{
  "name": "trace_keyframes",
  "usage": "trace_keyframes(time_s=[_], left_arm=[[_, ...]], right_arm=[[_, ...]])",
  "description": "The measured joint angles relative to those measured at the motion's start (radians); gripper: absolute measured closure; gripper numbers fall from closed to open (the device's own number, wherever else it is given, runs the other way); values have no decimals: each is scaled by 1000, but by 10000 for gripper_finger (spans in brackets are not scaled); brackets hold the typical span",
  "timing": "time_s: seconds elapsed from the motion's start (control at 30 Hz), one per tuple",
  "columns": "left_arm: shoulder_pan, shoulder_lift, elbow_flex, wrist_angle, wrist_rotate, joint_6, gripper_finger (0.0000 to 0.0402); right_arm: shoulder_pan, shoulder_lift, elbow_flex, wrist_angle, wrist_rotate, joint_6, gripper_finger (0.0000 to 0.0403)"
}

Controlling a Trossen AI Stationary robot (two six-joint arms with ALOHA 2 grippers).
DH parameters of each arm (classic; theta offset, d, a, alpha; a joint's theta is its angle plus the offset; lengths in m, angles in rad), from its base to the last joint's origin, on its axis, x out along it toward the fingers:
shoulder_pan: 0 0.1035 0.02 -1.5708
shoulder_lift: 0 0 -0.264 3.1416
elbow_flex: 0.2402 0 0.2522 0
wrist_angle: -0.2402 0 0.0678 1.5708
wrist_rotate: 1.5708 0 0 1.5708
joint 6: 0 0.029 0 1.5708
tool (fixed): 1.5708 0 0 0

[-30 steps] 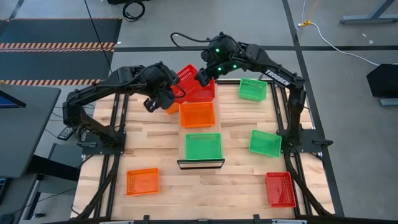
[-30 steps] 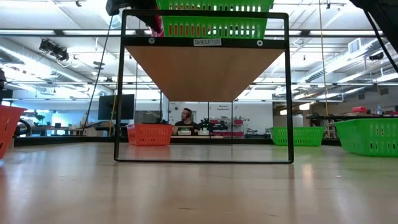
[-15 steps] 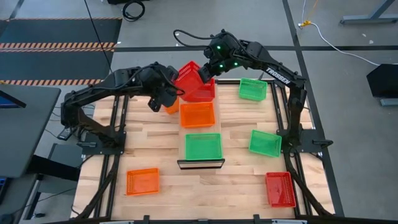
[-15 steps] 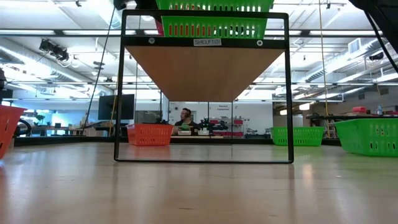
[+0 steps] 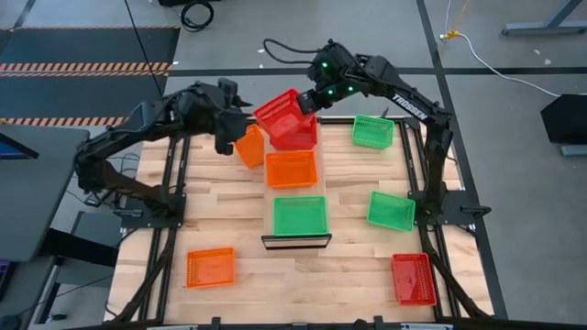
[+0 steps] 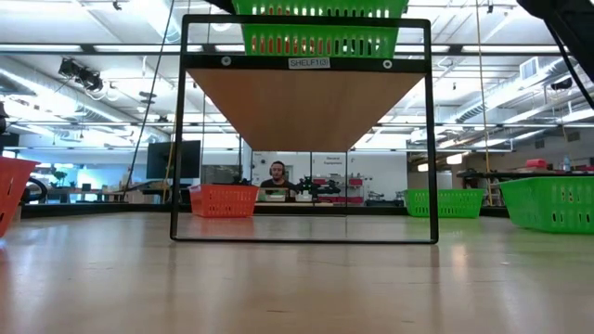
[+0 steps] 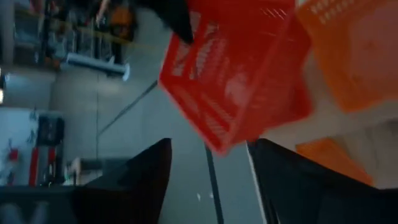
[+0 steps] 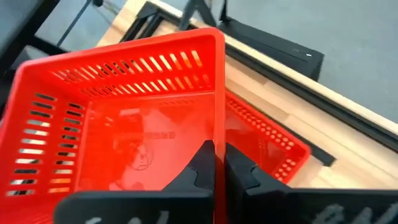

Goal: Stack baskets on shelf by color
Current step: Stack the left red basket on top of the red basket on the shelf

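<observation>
Now right gripper (image 8: 214, 163) clamped on rim of tilted red basket (image 5: 278, 114), lifted above another red basket (image 8: 267, 146), apparently at shelf (image 5: 295, 240) far end. Left gripper (image 5: 223, 139) spread wide, empty, beside it.

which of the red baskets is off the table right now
The tilted red basket at the far end of the shelf, pinched at its rim by the right gripper. So is the red basket below it, on the shelf. The third red basket lies flat at the table's near right corner.

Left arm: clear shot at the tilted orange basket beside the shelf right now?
Probably yes. The left claw is open, holds nothing, and sits right next to the orange basket. The right claw holds the red basket close by, above the shelf's far end, which could crowd the approach.
</observation>
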Motion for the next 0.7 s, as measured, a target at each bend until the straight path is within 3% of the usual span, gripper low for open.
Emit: trace_keyframes(time_s=[0.17, 0.37, 0.7], left_arm=[[5, -37, 1, -1, -108, -186, 142], [8, -67, 0, -13, -134, -433, 159], [9, -73, 0, -13, -134, -561, 192]], right_arm=[[-18, -12, 0, -60, 99, 92, 394], [-4, -22, 1, -98, 211, 252, 391], [111, -19, 2, -128, 386, 523, 391]])
